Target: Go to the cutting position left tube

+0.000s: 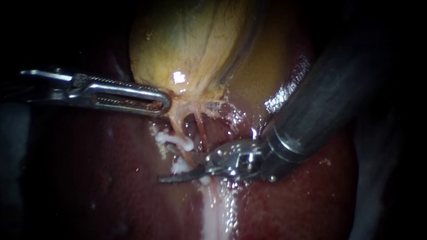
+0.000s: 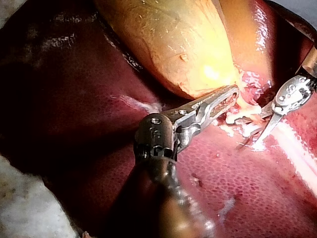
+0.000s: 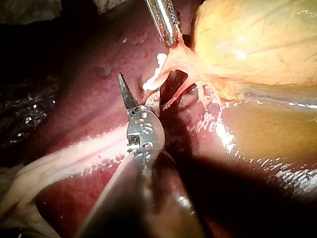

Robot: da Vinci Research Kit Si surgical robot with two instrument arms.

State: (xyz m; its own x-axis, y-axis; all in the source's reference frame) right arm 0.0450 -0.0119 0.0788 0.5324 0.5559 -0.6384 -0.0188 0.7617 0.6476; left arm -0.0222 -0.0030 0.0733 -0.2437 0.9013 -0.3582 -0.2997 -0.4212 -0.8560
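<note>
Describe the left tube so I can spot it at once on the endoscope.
Start at the yellow gallbladder and drop to its neck, gripped by the left instrument. Two thin strands run down from there over the dark red liver; the left tube is the paler one nearest those jaws, crossed by a white clip.

**Darkness at the rim, one hard light at the centre**

In the endoscope view a black, featureless surround [image 1: 44,26] closes in on the left and right. A dim blue-grey band [image 1: 11,169] shows at the left edge and another at the right. Light falls only in the middle, throwing streaks of white glare [image 1: 284,95] off the wet, dark red liver [image 1: 111,186]. In the left wrist view a pale grey, rough-textured surface [image 2: 22,210] lies beyond the liver's edge. The right wrist view shows a similar mottled grey surface [image 3: 29,10], mostly in shadow.
</note>
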